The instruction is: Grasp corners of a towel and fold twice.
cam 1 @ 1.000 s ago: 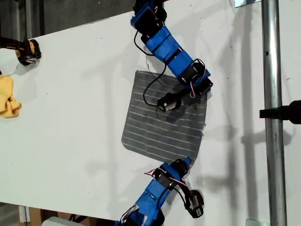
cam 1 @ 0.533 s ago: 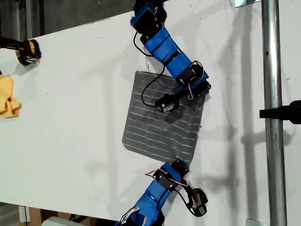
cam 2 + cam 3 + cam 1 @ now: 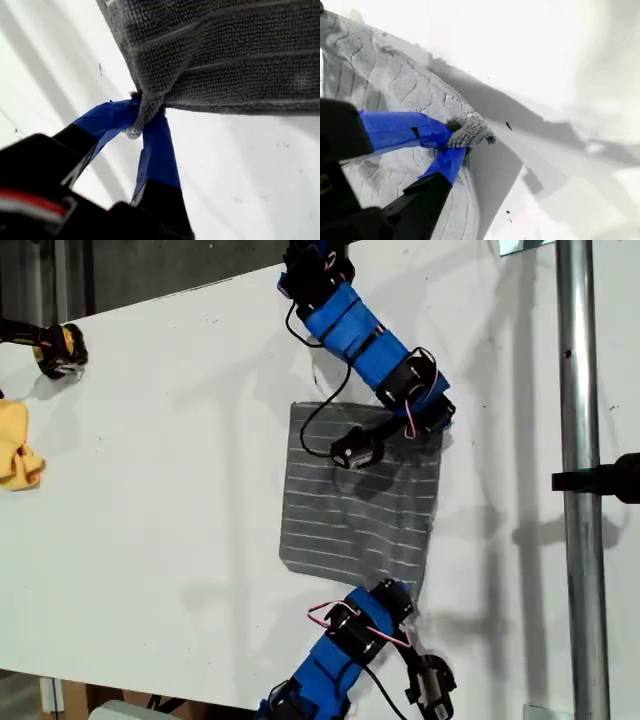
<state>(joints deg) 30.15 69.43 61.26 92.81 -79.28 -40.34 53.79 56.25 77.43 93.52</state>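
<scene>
The towel (image 3: pixel 350 510) lies mostly flat on the white desk (image 3: pixel 150 440), right of the middle in the exterior view. Two blue arms reach it, one from the far edge and one from the near edge, each at a corner on the exterior view's right. My first gripper (image 3: pixel 142 120) is clamped on one corner (image 3: pixel 135 131), the fabric bunched between its taped jaws. My second gripper (image 3: pixel 451 142) pinches another corner (image 3: pixel 472 132) the same way, with the cloth draping from it. I'd judge the first fold is just starting. Next, both corners need lifting together and carrying across to the opposite edge, level and in step, so the edges meet squarely.
</scene>
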